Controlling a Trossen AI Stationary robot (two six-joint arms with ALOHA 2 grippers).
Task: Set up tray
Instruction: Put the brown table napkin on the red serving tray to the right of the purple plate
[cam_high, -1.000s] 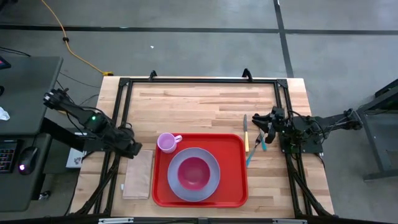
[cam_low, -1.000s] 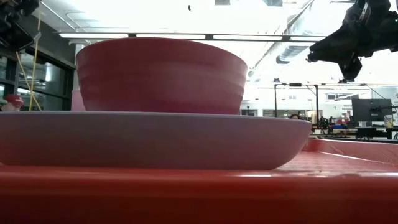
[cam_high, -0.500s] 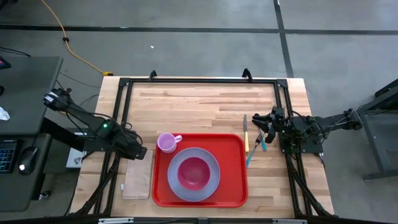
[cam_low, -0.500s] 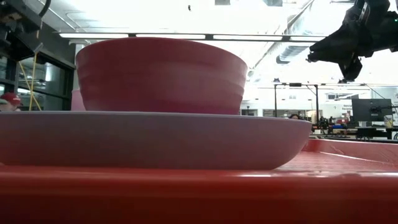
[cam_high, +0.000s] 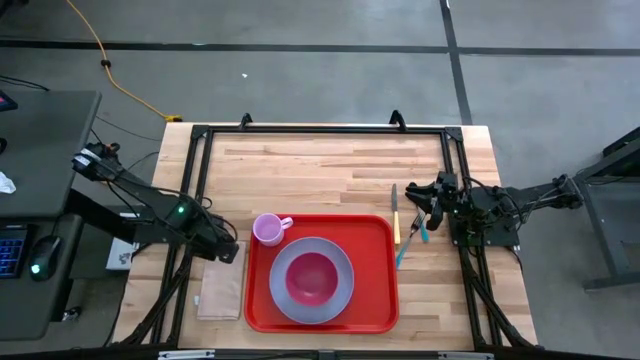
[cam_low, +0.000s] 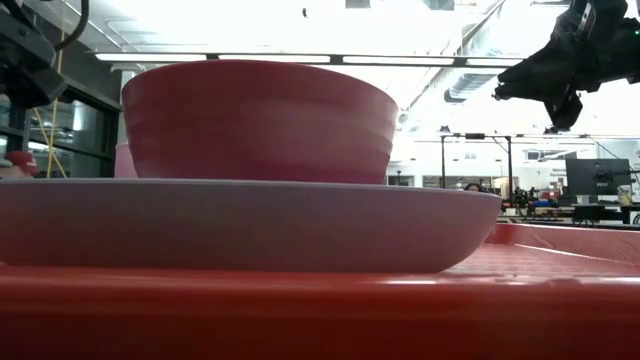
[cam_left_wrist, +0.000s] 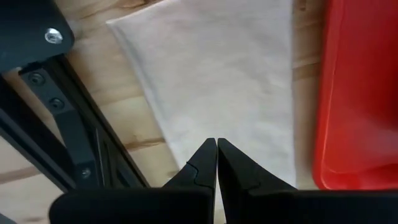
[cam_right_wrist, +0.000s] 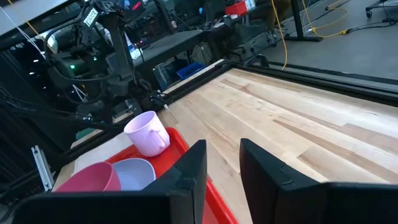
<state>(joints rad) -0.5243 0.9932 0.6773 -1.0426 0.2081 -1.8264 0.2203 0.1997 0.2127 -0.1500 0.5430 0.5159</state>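
The red tray (cam_high: 375, 305) lies on the near middle of the table. On it sits a grey-blue plate (cam_high: 345, 262) holding a pink bowl (cam_high: 312, 278), and a pink mug (cam_high: 267, 229) stands at its far left corner. A tan napkin (cam_high: 220, 288) lies flat on the table left of the tray. My left gripper (cam_high: 228, 252) is shut and hovers over the napkin's far end (cam_left_wrist: 217, 81), beside the tray's rim (cam_left_wrist: 354, 93). My right gripper (cam_high: 420, 197) is open and waits above the table's right side. My left gripper has its shut fingertips (cam_left_wrist: 208, 152) over the far part of the napkin, coming from above. Whether they touch the cloth I cannot tell.
A yellow-handled knife (cam_high: 395, 215) and a teal-handled fork (cam_high: 410, 240) lie on the table right of the tray, under the right gripper. A black frame (cam_high: 320, 130) runs around the table's edges. Bare wood stretches across the far half.
My left gripper has come down lower above the napkin's far end next to the tray. The right arm, the napkin and the tray's things have stayed still.
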